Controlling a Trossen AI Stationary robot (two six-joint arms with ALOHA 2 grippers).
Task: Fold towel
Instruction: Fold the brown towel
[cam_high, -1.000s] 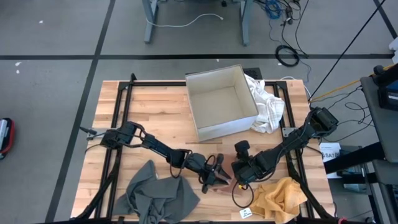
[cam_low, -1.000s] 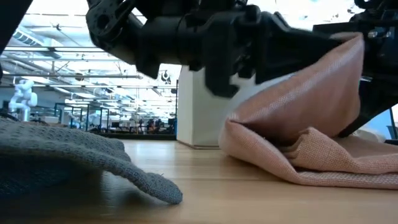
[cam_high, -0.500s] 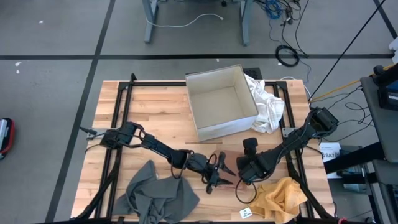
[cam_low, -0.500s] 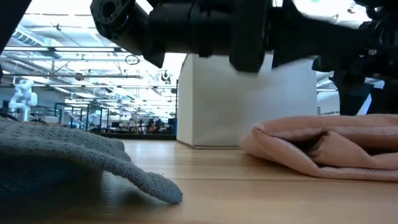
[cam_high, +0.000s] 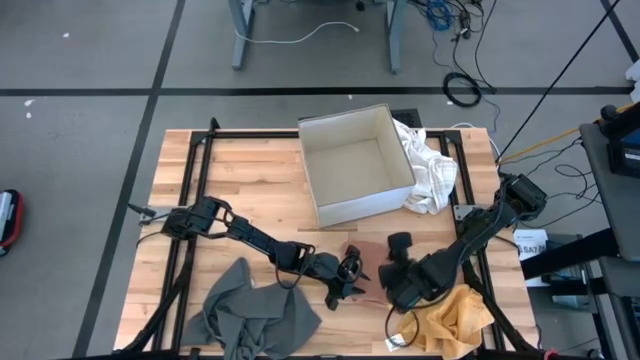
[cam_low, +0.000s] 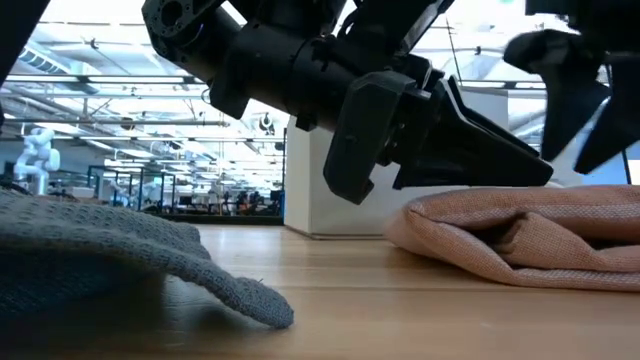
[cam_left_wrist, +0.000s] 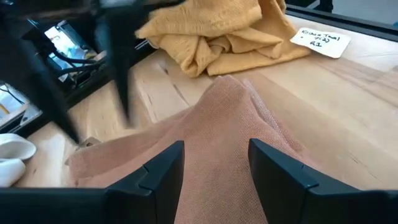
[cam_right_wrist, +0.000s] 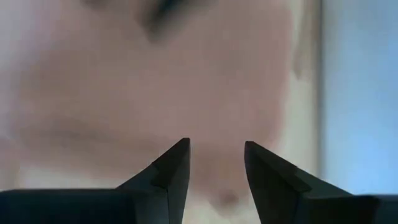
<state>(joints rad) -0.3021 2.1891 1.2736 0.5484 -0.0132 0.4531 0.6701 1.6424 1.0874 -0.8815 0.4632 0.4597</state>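
Wooden surface (cam_high: 250, 180) holds a pink towel (cam_low: 520, 240), lying bunched right under the left claw (cam_high: 350, 277) and the right claw (cam_high: 398, 280). Both claws are spread and hold nothing. If a claw pinches only the top layer, the fold could come out crooked, or drag onto the yellow cloth (cam_high: 450, 315) beside the right claw.

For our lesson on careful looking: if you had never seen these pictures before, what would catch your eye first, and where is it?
Two dark arms meet over a pink towel lying bunched near the table's front edge, with the left end effector and the right end effector open on either side of it. Behind stands an open white box; a grey towel lies front left, a yellow towel front right.
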